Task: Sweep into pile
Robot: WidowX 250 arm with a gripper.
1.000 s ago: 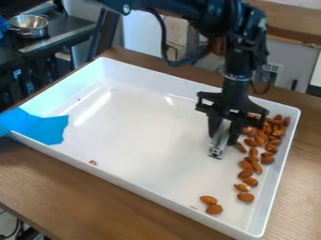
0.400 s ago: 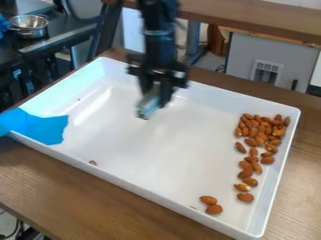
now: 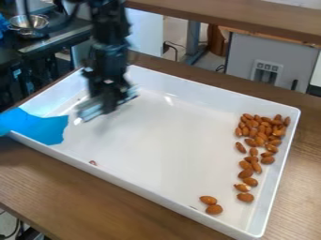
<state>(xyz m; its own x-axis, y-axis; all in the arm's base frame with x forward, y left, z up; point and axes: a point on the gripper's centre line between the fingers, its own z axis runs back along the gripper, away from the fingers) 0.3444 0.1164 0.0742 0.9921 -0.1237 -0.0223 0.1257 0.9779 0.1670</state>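
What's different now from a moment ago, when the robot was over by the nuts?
The gripper has swung across the white tray, away from the almonds and towards the blue sheet. The silvery piece at its tip went along. The tray, the sheet and the almonds in view stayed put.

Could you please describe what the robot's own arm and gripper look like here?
The arm is black, built of narrow, jointed segments, with a dark cable curving out beside it near the picture's top left. The gripper is also black and angular, with a few small pale spots on its body. I cannot make out any lettering on either.
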